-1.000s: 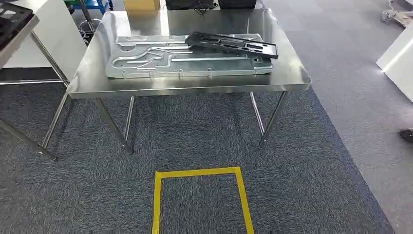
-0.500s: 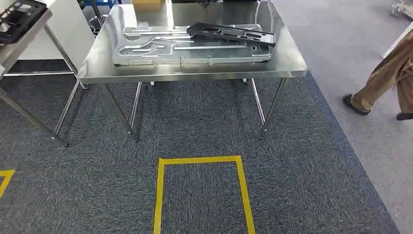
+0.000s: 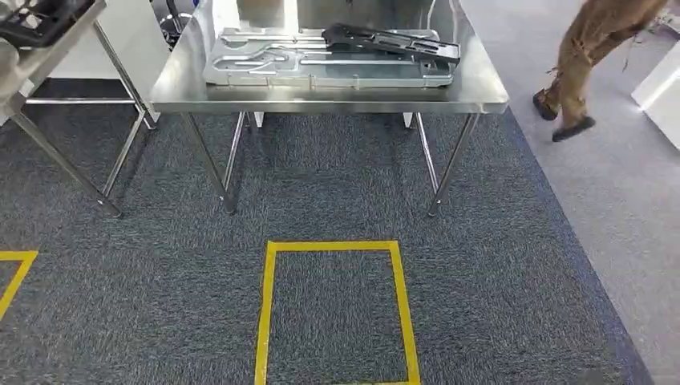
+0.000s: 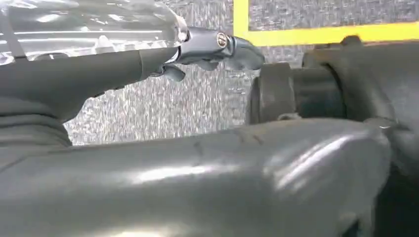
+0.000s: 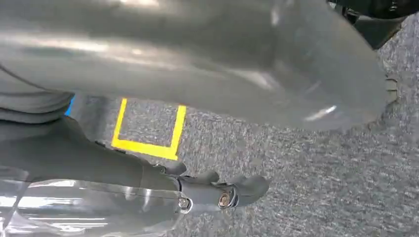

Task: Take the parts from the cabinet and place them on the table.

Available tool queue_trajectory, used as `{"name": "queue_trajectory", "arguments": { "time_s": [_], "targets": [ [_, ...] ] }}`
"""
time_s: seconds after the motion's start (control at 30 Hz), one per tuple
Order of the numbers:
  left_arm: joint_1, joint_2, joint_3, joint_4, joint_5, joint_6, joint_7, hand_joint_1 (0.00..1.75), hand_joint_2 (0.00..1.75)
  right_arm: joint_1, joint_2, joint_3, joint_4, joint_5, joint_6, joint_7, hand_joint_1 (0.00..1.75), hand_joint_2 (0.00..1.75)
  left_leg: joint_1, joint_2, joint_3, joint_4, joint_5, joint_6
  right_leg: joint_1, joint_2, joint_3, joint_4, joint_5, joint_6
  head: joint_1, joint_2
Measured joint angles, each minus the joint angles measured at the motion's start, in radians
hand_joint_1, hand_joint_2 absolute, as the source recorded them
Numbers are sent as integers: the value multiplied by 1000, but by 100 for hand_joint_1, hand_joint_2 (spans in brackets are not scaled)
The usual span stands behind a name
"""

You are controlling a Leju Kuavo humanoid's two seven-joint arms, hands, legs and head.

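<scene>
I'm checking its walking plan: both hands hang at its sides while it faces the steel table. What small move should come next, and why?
Probably keep stepping back, away from the steel table. The black part already lies on the silver panel on the steel table, and the left hand and right hand hold nothing, so another part is likely next; I can't tell where the cabinet stands.

Steel table (image 3: 481, 95), grey panel (image 3: 321, 72), black part (image 3: 393, 42)

I see a shiny silver table (image 3: 481, 92) with a pale grey metal plate (image 3: 321, 68) on it, and a black part (image 3: 393, 42) on the plate. The carpet (image 3: 497, 265) is dark blue-grey and speckled, with a yellow tape square (image 3: 266, 305). The floor (image 3: 633, 208) at the right is lighter grey. A person's trousers (image 3: 593, 40) are brown and the shoe (image 3: 573, 128) is black.
</scene>
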Motion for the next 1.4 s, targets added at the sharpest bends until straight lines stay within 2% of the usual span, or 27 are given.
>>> {"name": "queue_trajectory", "arguments": {
  "time_s": [0.07, 0.1, 0.13, 0.17, 0.23, 0.27, 0.3, 0.33, 0.43, 0.47, 0.5, 0.6, 0.63, 0.7, 0.77, 0.83, 0.87, 0.97, 1.0, 1.03, 1.1, 1.13, 1.17, 1.23, 1.3, 1.33, 1.4],
  "targets": [
    [3, 0, -2, 0, 0, 0, 0, 0, 0, 1, 0, 2, 0, 0, 0, 2, 0, 0, -2, 4, -24, 1, 19, 8, -4, 0, -33, 134, -120, 4, 0, 0],
    [5, 0, -3, 0, 0, 0, 0, 0, 0, 1, 0, 2, 0, 0, 0, 3, 0, 0, -3, 5, -38, 3, 30, 8, -5, 0, -50, 209, -155, 7, 0, 0],
    [6, 1, -3, 0, 0, 0, 0, 0, 0, 1, 0, 2, 0, 0, 0, 3, 0, 0, -4, 6, -51, 5, 40, 7, -6, 0, -55, 257, -158, 9, 0, 0],
    [6, 1, -3, 0, 0, 0, 0, 0, 0, 1, 0, 2, 0, 0, 0, 3, 0, 0, -4, 6, -70, 9, 50, 5, -6, 0, -41, 263, -129, 10, 0, 0],
    [6, 1, -4, 0, 0, 0, 0, 0, 0, 1, -1, 2, 0, 0, 0, 3, 0, 0, -2, 6, -100, 21, 64, -2, -6, 0, 43, 160, -47, 9, 0, 0],
    [5, 1, -4, 0, 0, 0, 1, 0, 0, 1, -1, 2, 0, 0, 0, 3, 0, 0, -1, 6, -111, 28, 68, -6, -6, 0, 105, 72, -29, 6, 0, 0],
    [4, 1, -4, 0, 0, 0, 0, 0, 0, -1, -2, 2, 0, 0, 0, 3, 0, 0, -3, 6, -121, 34, 71, -11, -5, 2, 164, -15, -47, 1, 0, 0],
    [3, 1, -4, 0, 0, 1, 0, 0, 0, -1, -2, 2, 0, 0, 0, 3, 0, 0, -7, 7, -126, 41, 76, -16, 0, 3, 190, -69, -63, -7, 0, 0],
    [3, 1, -6, 0, 0, 2, 2, 0, 0, -1, -2, 2, 0, 0, 0, 3, 0, 0, -6, 7, -136, 40, 100, -34, 3, 3, 172, -69, -58, -21, 0, 0],
    [5, 2, -8, 0, 0, 2, 5, 0, 0, 2, -1, 2, 1, 0, 0, 3, 0, 0, -6, 6, -144, 48, 90, -41, -9, -2, 167, -78, -46, -36, 0, 0],
    [6, 2, -10, 0, 0, 3, 6, 0, 0, 1, -1, 2, 1, 0, 0, 3, 0, 0, -3, 3, -155, 71, 52, -46, -5, -6, 158, -76, -37, -43, 0, 0],
    [4, 3, -18, 0, 0, 5, 11, 0, 0, -1, -2, 2, 1, 0, 0, 5, 0, 0, 0, 3, -207, 278, -108, -53, 0, -9, 121, -70, -11, -52, 0, 0],
    [3, 3, -19, 0, 0, 5, 11, 0, 0, -1, -2, 2, 1, 0, 0, 5, 0, 0, 0, 3, -216, 339, -127, -54, 3, -10, 105, -66, -2, -53, 0, 0],
    [2, 3, -20, 0, 0, 6, 10, 0, 0, -3, -2, 2, 1, 0, 0, 6, 0, 0, 0, 3, -186, 346, -83, -49, 7, -10, 75, -57, 13, -53, 0, 0],
    [1, 3, -21, 0, 0, 7, 10, 0, 0, -4, -2, 2, 1, -1, 0, 11, 0, 0, -2, 3, -82, 204, -7, -36, 10, -9, 47, -44, 27, -50, 0, 0],
    [-4, 4, -21, 0, -3, 9, 9, 0, 0, -6, -1, 2, 1, -2, 0, 13, 0, 0, -12, 3, 33, 30, -29, -24, 17, -9, 35, -35, 34, -42, 0, 0],
    [-6, 4, -21, 0, -3, 10, 10, 0, 0, -6, 0, 2, 1, -2, 0, 13, 0, 0, -11, 3, 44, 0, -42, -23, 16, -11, 31, -34, 42, -36, 0, 0],
    [-2, 2, -21, 0, -3, 10, 10, 0, 0, -6, -1, 2, 1, -2, 0, 13, 0, 0, -10, 4, 28, -7, -23, -8, 15, -10, 25, -35, 60, -17, 0, 0],
    [-3, 2, -22, 0, -3, 10, 9, 0, 0, -6, -1, 2, 1, -2, 0, 13, 0, 0, -6, 9, 23, -9, -14, -3, 9, -4, 18, -20, 40, -13, 0, 0],
    [-3, 2, -22, 0, -3, 10, 10, 0, 0, -6, -1, 2, 1, -2, 0, 13, 0, 0, -6, 9, 14, -9, -7, 4, 9, -2, 0, 24, -6, -7, 0, 0],
    [-2, 2, -22, 0, -3, 10, 10, 0, 0, -4, 0, 2, 1, -2, 1, 13, 0, 0, -9, 11, -4, -6, 5, 8, 2, -2, -54, 178, -102, 0, 0, 0],
    [-2, 2, -22, 0, -3, 10, 10, 0, 0, -4, 1, 2, 1, -2, 1, 13, 0, 0, -10, 11, -14, -2, 10, 8, 1, -2, -73, 242, -129, 3, 0, 0],
    [-1, 2, -22, 0, -3, 9, 10, 0, 0, -4, 1, 2, 1, -2, 2, 13, 0, 0, -10, 10, -23, 2, 15, 7, -1, -2, -73, 268, -133, 4, 0, 0],
    [0, 2, -22, 0, -3, 8, 8, 0, 0, -4, 1, 2, 1, -2, 5, 13, 0, 0, -10, 10, -33, 12, 18, 4, -3, -3, -2, 175, -81, 3, 0, 0],
    [-1, 1, -22, 0, -3, 7, 7, 0, 0, -5, 1, 2, 1, -2, 8, 13, 0, 0, -10, 9, -41, 22, 20, 0, -3, -2, 111, -6, -16, -8, 0, 0],
    [-2, 0, -23, 0, -3, 8, 7, 0, 0, -6, 1, 2, 1, -2, 8, 13, 0, 0, -16, 10, -49, 30, 19, -7, 5, -2, 125, -43, -32, -14, 0, 0],
    [-3, 0, -23, 0, -3, 7, 6, 0, 0, -6, 1, 2, 1, -2, 10, 12, 0, 0, -14, 11, -58, 34, 23, -16, 6, -1, 114, -43, -28, -20, 0, 0]
  ]
}}
